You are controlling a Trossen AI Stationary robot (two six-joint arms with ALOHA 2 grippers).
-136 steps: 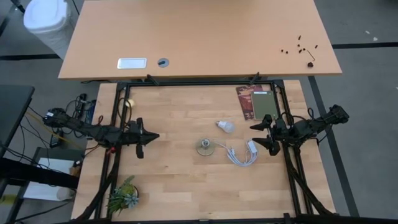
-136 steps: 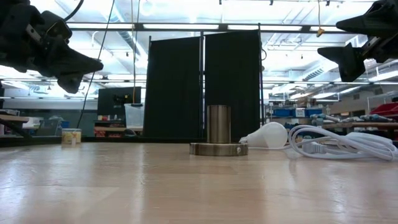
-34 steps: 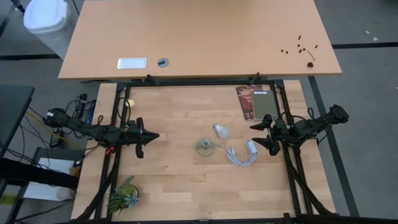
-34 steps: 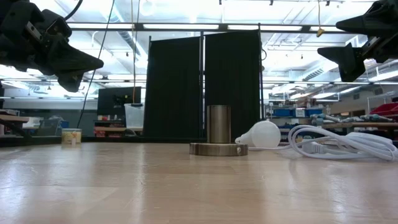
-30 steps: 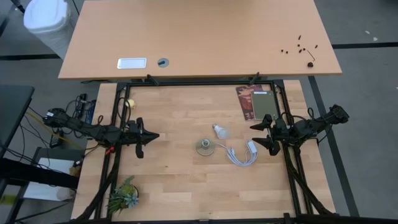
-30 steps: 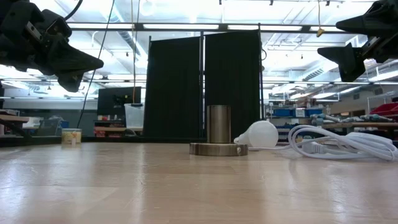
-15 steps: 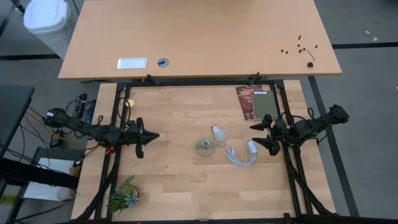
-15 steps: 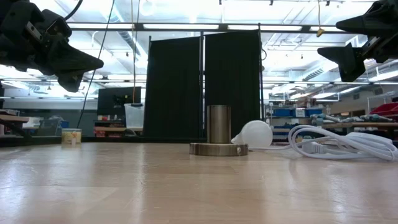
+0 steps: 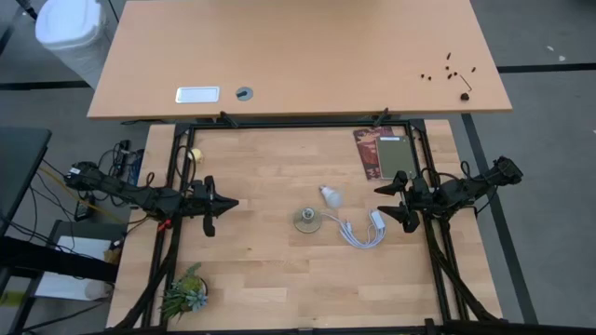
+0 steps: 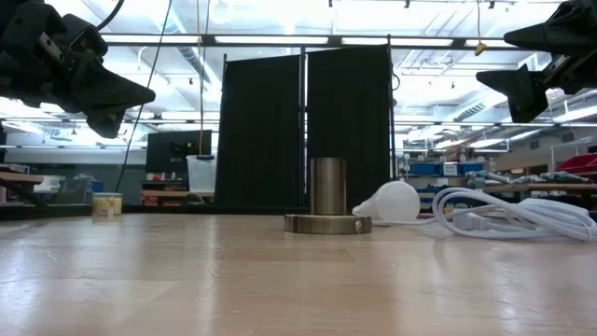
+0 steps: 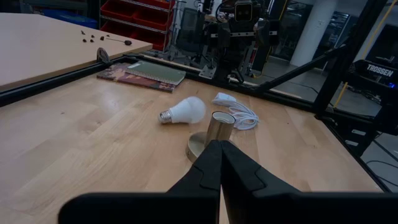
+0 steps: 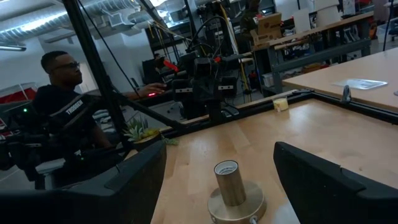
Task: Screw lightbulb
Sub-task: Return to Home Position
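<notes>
Lightbulb [image 9: 330, 195] rolled nearer the socket [image 9: 305, 220]; left jaws clenched, right jaws released, both at table [image 9: 261, 272] edges.

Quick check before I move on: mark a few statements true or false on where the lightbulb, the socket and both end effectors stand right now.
1. The lightbulb is screwed into the socket. False: it lies on its side beside the socket.
2. The socket stands upright with its open top empty. True.
3. The right end effector grips the lightbulb. False: it is open and holds nothing, off to the right of the bulb.
4. The left end effector is shut and holds nothing. True.
5. The white cable lies between the socket and the right end effector. True.
</notes>
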